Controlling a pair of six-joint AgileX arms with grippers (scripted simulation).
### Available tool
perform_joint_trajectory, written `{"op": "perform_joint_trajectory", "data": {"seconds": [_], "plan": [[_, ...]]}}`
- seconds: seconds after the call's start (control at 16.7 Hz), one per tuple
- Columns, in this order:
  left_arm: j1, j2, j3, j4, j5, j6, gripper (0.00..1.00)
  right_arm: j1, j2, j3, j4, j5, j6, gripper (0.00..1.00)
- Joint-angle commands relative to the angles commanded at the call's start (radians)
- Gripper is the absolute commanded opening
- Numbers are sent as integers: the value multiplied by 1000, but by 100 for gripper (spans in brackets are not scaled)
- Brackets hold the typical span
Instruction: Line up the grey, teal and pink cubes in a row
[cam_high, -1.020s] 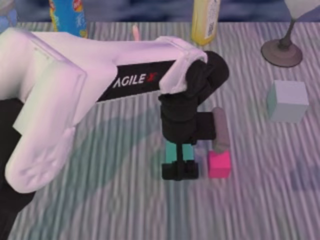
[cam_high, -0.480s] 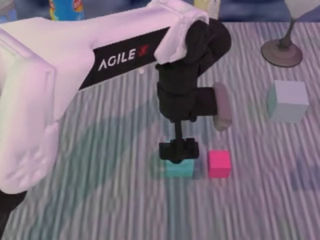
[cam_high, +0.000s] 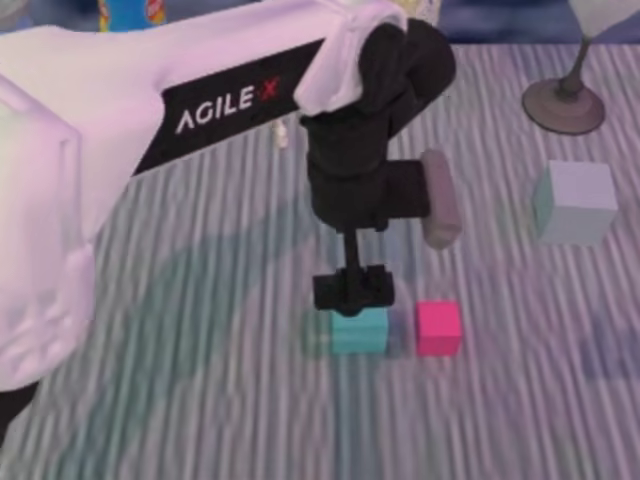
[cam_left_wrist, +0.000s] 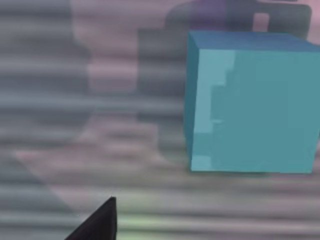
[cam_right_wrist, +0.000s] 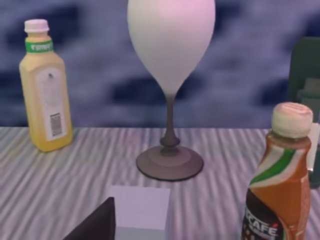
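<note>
The teal cube (cam_high: 358, 330) rests on the table with the smaller pink cube (cam_high: 438, 327) just to its right, a narrow gap between them. The larger pale grey cube (cam_high: 574, 203) stands apart at the far right. My left gripper (cam_high: 352, 290) hangs open above the teal cube's far edge, holding nothing. In the left wrist view the teal cube (cam_left_wrist: 252, 102) lies clear of the one dark fingertip (cam_left_wrist: 100, 222) that shows. My right arm is outside the top view. Its gripper (cam_right_wrist: 142, 236) is open well short of the grey cube (cam_right_wrist: 140, 207).
A wine glass (cam_high: 565, 100) stands at the back right, beyond the grey cube. A blue can (cam_high: 130, 12) sits at the back left. The right wrist view shows a yellow bottle (cam_right_wrist: 45, 90), the wine glass (cam_right_wrist: 170, 75) and a brown coffee bottle (cam_right_wrist: 280, 185).
My left gripper has let go of the teal cube and risen above it. The teal cube stays beside the pink cube.
</note>
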Motion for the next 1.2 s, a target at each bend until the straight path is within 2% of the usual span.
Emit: {"op": "perform_joint_trajectory", "data": {"seconds": [0.18,0.42,0.9,1.2], "plan": [[55,-121,-109,68,-6,-42,100,10,124,124,-86,-2,15,100],[181,-420,-368,226,-17,-147,100,27,438,426,-276,0,49,100],[495,-1311,-1132,679,-35,-454,100,67,1372,1212,-779,8,131,100],[640,-1778,-1549,953,-36,-629,100,92,1893,1654,-1064,10,178,100]]}}
